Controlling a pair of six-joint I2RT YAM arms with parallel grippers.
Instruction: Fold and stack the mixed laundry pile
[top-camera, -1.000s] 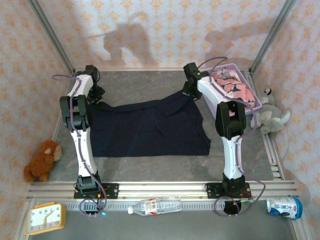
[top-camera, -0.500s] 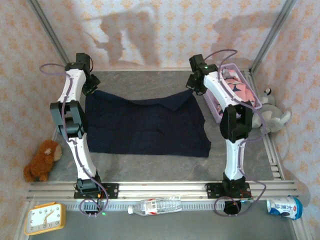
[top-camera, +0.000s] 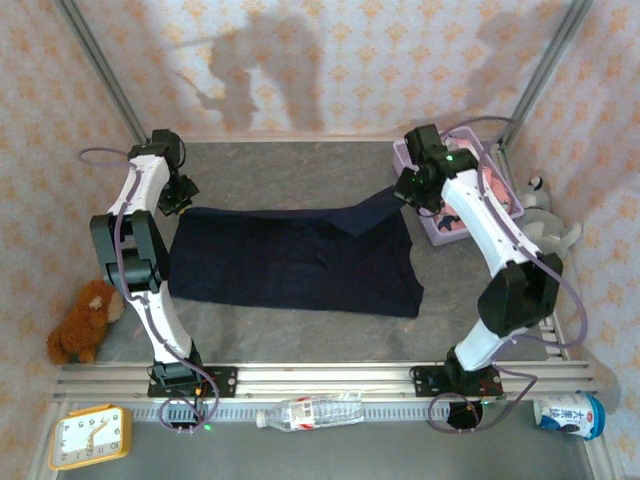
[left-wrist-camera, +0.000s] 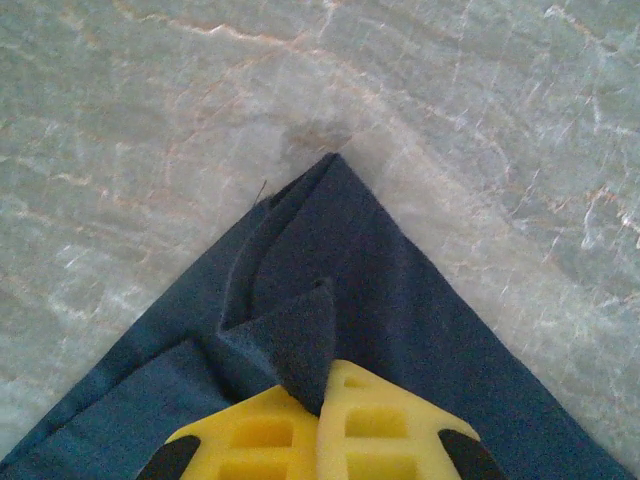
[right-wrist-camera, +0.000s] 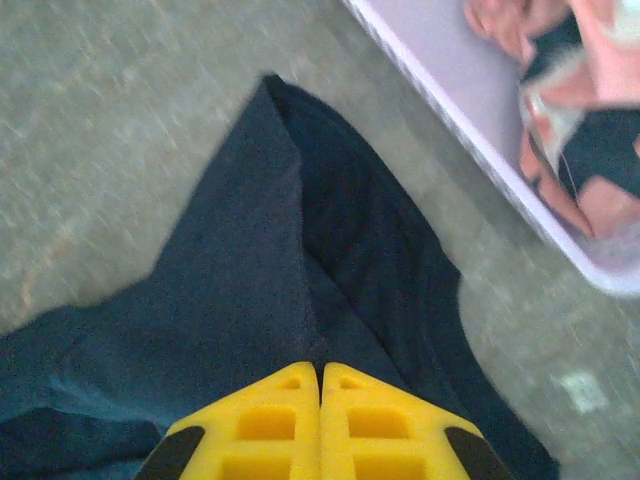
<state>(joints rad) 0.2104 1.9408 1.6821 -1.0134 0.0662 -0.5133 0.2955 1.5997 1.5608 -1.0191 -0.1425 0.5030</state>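
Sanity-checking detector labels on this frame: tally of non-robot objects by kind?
Garments: 2 (navy cloth, pink shark-print cloth)
Plush toys: 2 (grey plush, brown teddy)
Basket: 1
Alarm clock: 1
Water bottle: 1
Drink container: 1
Total: 8

One camera looks down from above over the whole surface (top-camera: 300, 330); both wrist cameras sit close above the far corners of the dark cloth (top-camera: 290, 260).

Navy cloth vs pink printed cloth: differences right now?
Look: the navy cloth is plain dark; the pink cloth has a navy-and-white print.
Place: the navy cloth lies spread on the table; the pink cloth sits bunched in the lavender basket.
Grip: the left gripper and right gripper pinch the navy cloth's far corners; nothing holds the pink cloth.
Both are soft fabric.
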